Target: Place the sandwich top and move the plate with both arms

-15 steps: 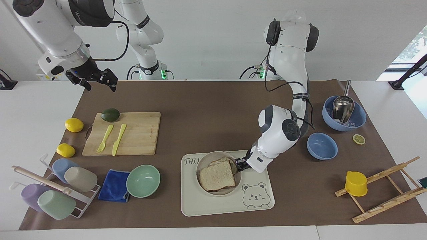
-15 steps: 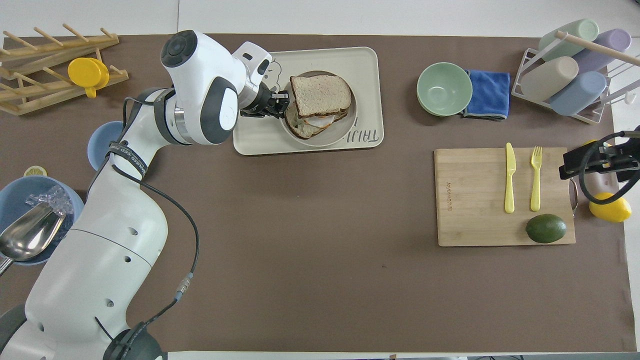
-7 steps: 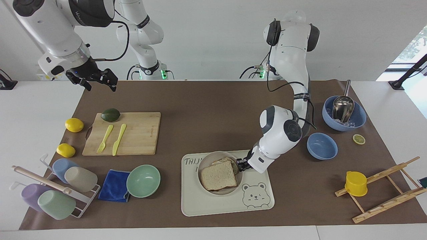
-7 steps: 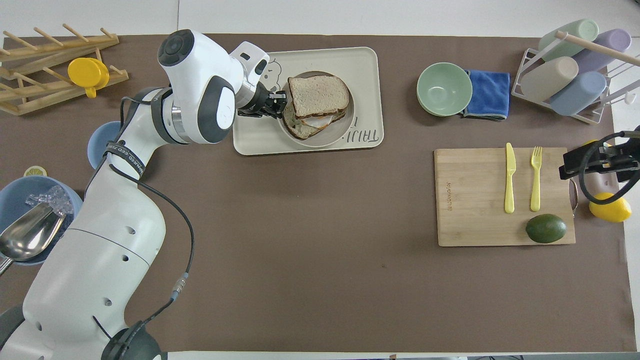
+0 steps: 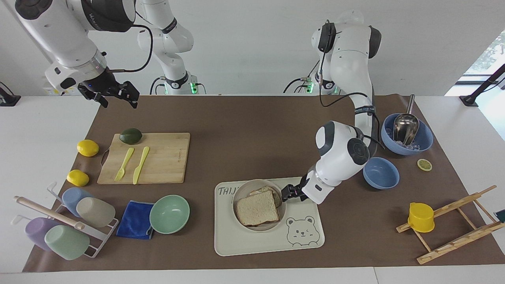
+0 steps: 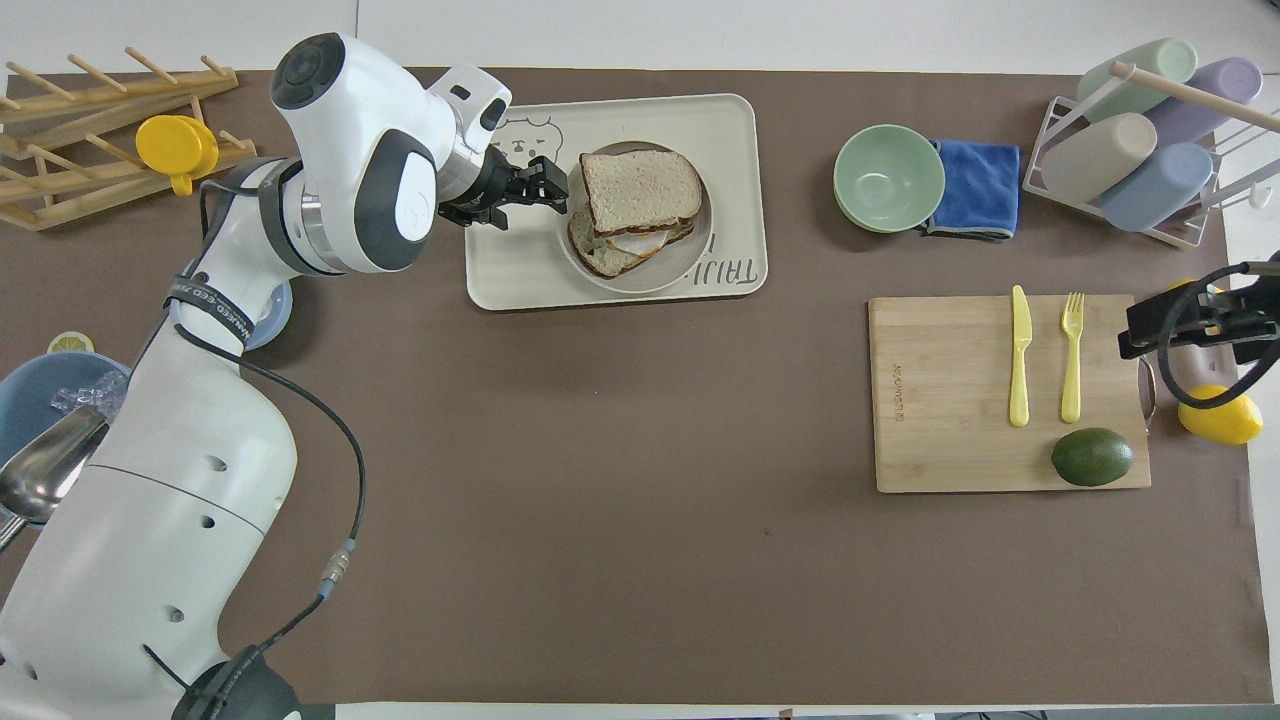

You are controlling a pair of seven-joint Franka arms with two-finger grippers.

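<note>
We are backing the left gripper [image 5: 287, 192], fingers spread and empty, off the top slice [image 5: 257, 207] now resting on the sandwich in the plate [image 5: 241, 191] on the tray [image 5: 236, 246], while the right gripper [image 5: 112, 94] is waiting over the table's edge, so the plate move is done.

Matt plate [image 5: 241, 188], porous bread slice [image 5: 257, 207]

You have a white table [image 5: 31, 130] covered by a brown mat [image 5: 244, 130]. Directly on the mat lie a cream tray [image 5: 252, 240], a cutting board [image 5: 165, 157], a green bowl [image 5: 169, 213], a blue cloth [image 5: 134, 220], 2 blue bowls [image 5: 380, 172], a lemon slice [image 5: 424, 164] and a wooden rack [image 5: 453, 225]. 2 lemons [image 5: 87, 148] sit at the mat's edge.
</note>
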